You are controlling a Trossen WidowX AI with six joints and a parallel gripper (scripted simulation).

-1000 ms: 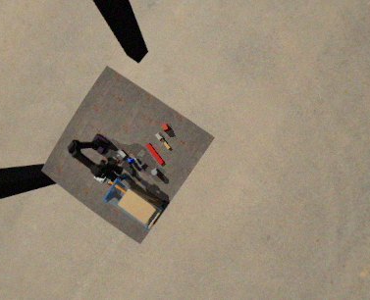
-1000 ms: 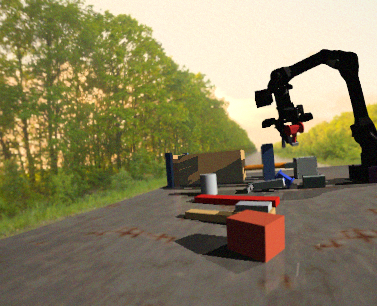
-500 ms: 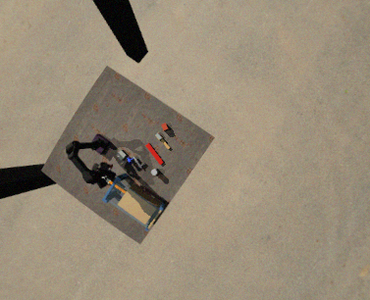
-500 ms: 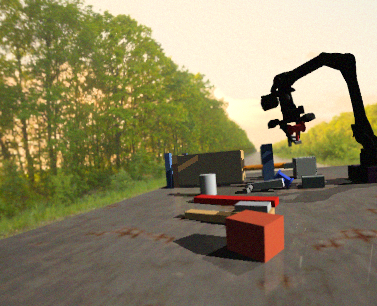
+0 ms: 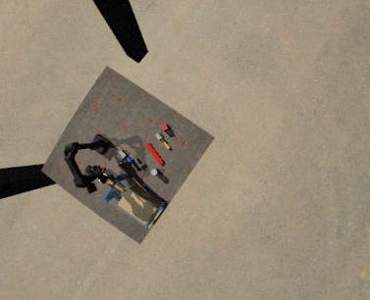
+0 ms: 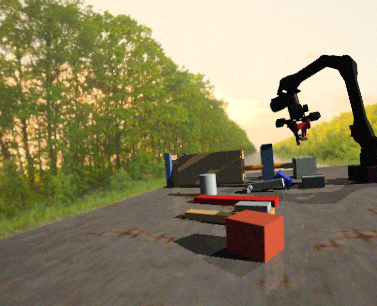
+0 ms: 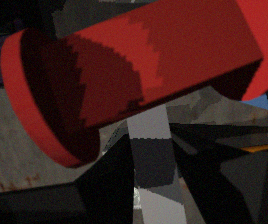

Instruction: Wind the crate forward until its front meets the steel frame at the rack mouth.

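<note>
My gripper (image 5: pixel 104 175) (image 6: pixel 299 136) (image 7: pixel 149 136) is shut on the grey shank of the winch handle, whose red grip (image 6: pixel 302 126) (image 7: pixel 130 65) fills the top of the wrist view. The handle hangs in the air, above the height of the nearby blocks. The gripper is over the bench near the cubby mouth. The winch is hidden or too small to make out; the key end and winch hole cannot be seen. The tan crate (image 5: pixel 125 202) lies inside the blue-edged cubby. An orange strap (image 5: pixel 117 186) (image 6: pixel 252 167) runs from the cubby mouth toward the winch side.
A blue post (image 6: pixel 267 162) stands near the mouth. A grey block (image 5: pixel 122 154) (image 6: pixel 304 167) and a blue piece (image 6: pixel 284 178) are close by. A white cylinder (image 5: pixel 154 172) (image 6: pixel 208 184), a red bar (image 5: pixel 155 154) (image 6: pixel 236 200) and an orange-red block (image 6: pixel 254 235) lie farther off.
</note>
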